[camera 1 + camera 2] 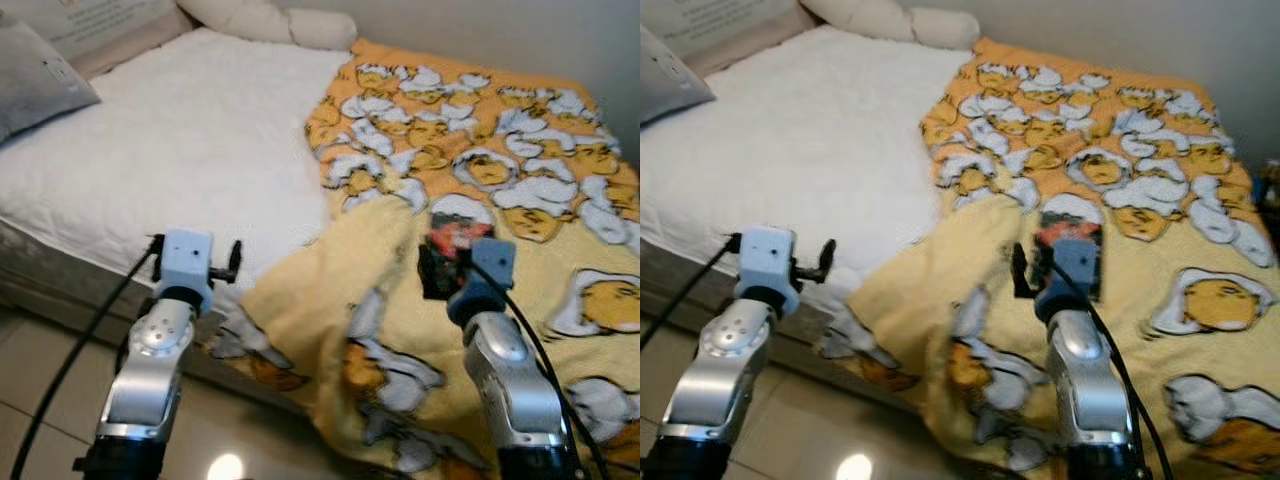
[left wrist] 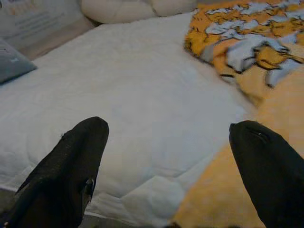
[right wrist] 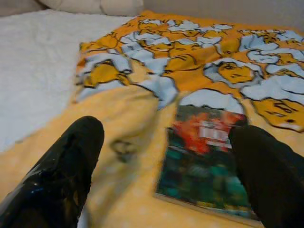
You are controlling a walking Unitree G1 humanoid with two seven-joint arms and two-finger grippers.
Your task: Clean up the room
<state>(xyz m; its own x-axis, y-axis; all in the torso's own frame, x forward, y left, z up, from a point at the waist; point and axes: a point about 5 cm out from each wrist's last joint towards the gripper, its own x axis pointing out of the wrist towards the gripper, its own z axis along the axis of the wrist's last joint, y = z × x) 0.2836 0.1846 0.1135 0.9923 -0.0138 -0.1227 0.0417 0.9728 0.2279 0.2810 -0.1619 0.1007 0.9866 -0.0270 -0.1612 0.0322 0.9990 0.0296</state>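
A bed (image 1: 180, 150) with a white quilted cover carries a yellow-orange blanket (image 1: 520, 170) printed with cartoon faces, spread over its right half and hanging over the near edge, one flap folded back to show a plain yellow underside. A book or magazine with a dark green and red cover (image 3: 206, 159) lies flat on the blanket close to the bed's near edge. The right gripper (image 3: 171, 171) hovers just short of it, fingers spread wide and holding nothing, the cover showing between them. The left gripper (image 2: 171, 166) hangs at the near edge over the white cover, fingers wide apart and empty. A grey pillow (image 1: 35, 85) rests at the far left corner, cream pillows (image 1: 270, 20) along the head end.
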